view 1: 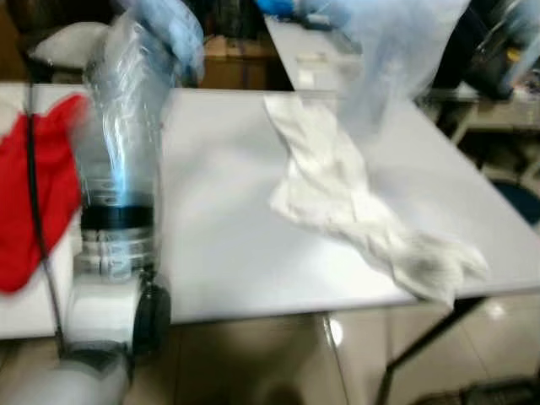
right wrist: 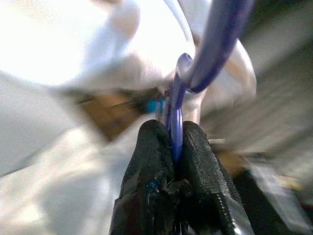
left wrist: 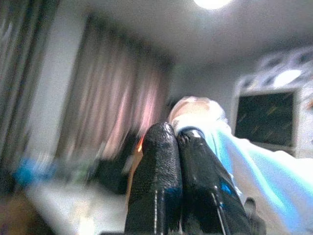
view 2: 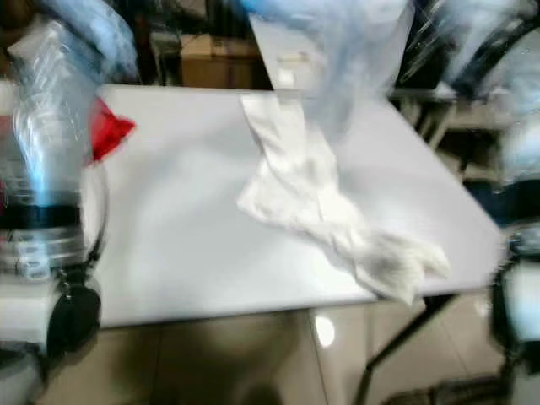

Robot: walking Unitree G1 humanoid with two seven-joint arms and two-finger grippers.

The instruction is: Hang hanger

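Right gripper: in the right wrist view, the two black fingers are pinched tight on a thin blue-purple bar.
Hanger: the blue-purple hanger's bar runs straight out from between the fingertips, then bends at a rounded elbow and sweeps away toward one o'clock in that view; it sits squarely in the pinch, with a finger pressed to either side.
Behind the hanger: a blurred white shape, tan patches and a small blue spot; too smeared to name.
Left gripper: in the left wrist view, the two black fingers lie pressed together side by side, tips touching, with nothing seen between them.
Beyond the left fingertips: a loose white and pale blue cloth, soft and out of focus, against long curtains and a dark screen.
Left arm: in the head views, the silver arm, wrapped in clear plastic, rises at nine o'clock before the table's near edge.
Table: a white tabletop spans the middle of the head views.
White garment: a crumpled white cloth lies on the table, trailing from twelve o'clock down toward five o'clock, its end reaching the near right edge.
Red cloth: a red piece lies at nine o'clock, just beside the left arm.
Above the table: a blurred pale blue mass hangs at one o'clock, over the garment's far end.
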